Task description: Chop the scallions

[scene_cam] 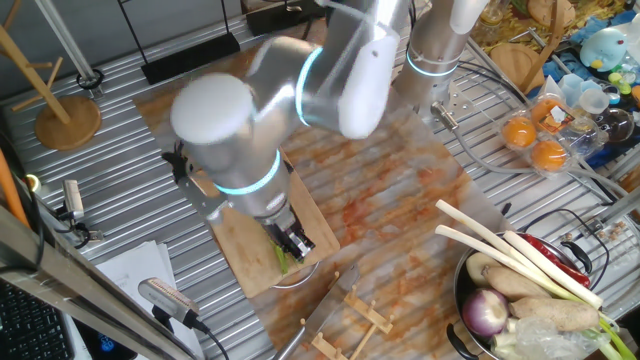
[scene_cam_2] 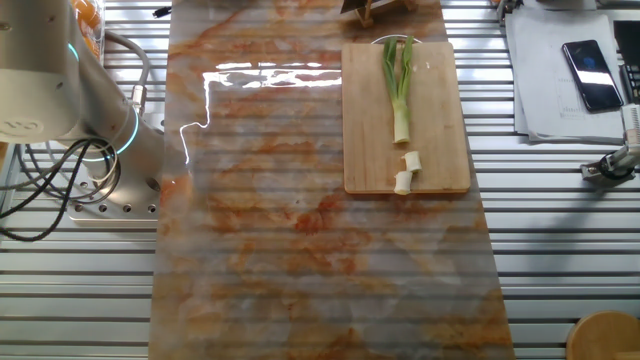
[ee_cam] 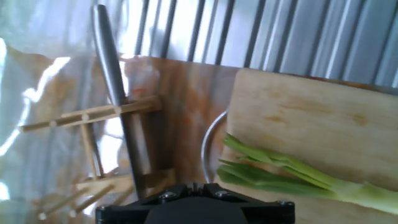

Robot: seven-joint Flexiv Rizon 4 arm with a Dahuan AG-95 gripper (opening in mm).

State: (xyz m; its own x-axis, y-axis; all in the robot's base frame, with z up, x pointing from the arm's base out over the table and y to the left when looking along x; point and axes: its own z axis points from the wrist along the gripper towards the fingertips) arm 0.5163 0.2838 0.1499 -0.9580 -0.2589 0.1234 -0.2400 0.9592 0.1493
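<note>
The scallion lies lengthwise on the wooden cutting board, white base toward two short cut bits near the board's end. My gripper hangs low over the board's near end, just beside the green leaves. In the hand view the leaves stretch right from my gripper, whose black jaws sit together at the bottom edge with nothing seen between them. The other fixed view does not show the gripper.
A knife rests in a wooden rack just past the board's end. A curved metal handle peeks from the board's end. A metal bowl holds long white leeks and an onion. Oranges lie at the far right.
</note>
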